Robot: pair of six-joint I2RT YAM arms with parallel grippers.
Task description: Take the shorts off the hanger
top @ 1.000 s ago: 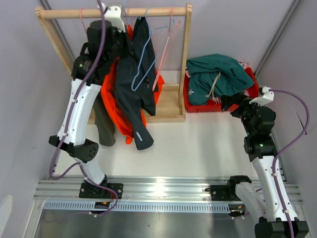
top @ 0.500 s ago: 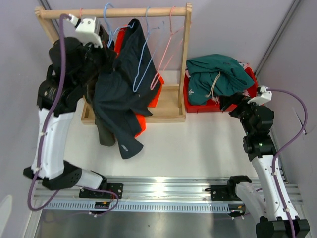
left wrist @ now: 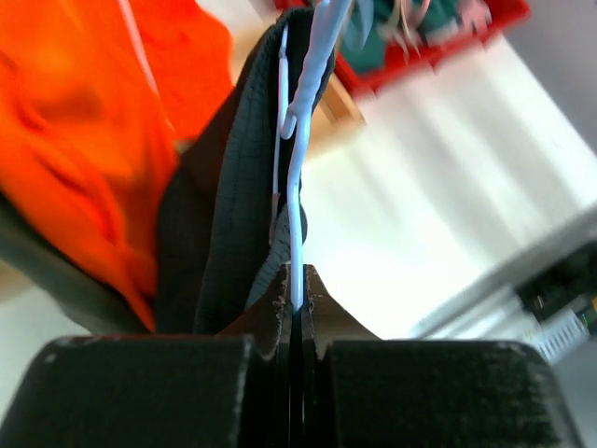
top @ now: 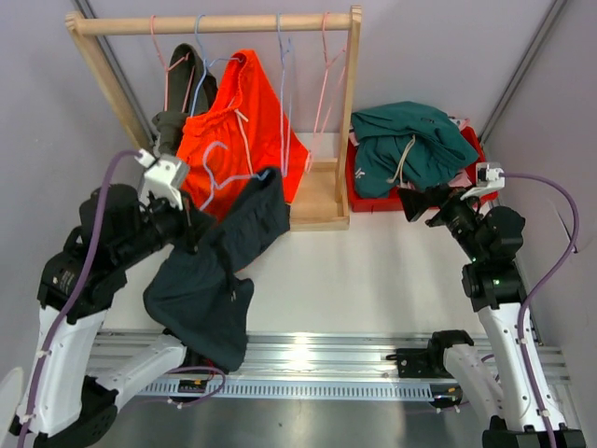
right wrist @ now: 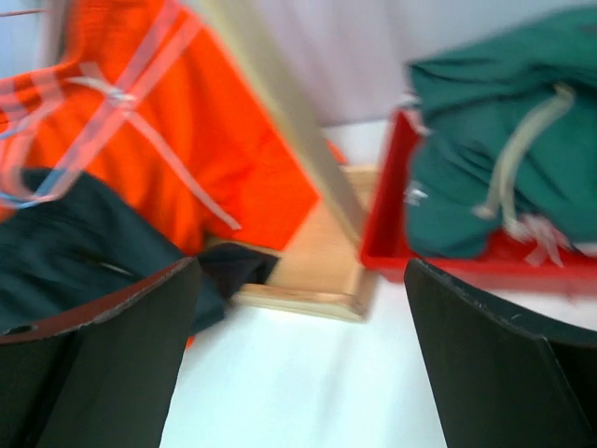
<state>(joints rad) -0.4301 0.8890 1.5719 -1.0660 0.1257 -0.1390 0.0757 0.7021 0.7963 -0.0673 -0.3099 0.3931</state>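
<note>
Nearest the arm bases, on the left, the left gripper (top: 191,231) is clamped shut on the thin wire of a pale blue hanger (top: 224,173). The left wrist view shows the wire pinched between the closed fingertips and running up along the edge of dark fabric. The navy shorts (top: 210,289) droop from that hanger in a crumpled, heavy fold. They hang low over the white table (top: 373,271), well clear of the rod. They appear to be on the hanger still, so this pair looks lifted off the rack but not yet freed.

To the right and a little farther back, the right gripper (top: 415,201) stands wide open and holds nothing, its fingers just beside the red bin (top: 353,177).

In that bin the teal shorts (top: 406,140) lie in a loose heap with a pale drawstring across them, so this pair is done. A sliver of pink fabric shows at the bin's far edge, too small to identify.

Farthest back stands the wooden rack (top: 215,23). The orange shorts (top: 238,121) hang from it, bright and spread wide, and the olive shorts (top: 177,121) hang partly hidden beside them on the left. Several bare wire hangers (top: 322,75) dangle from the rod to the right. By this showing, two pairs remain on the rack and one is in hand.
</note>
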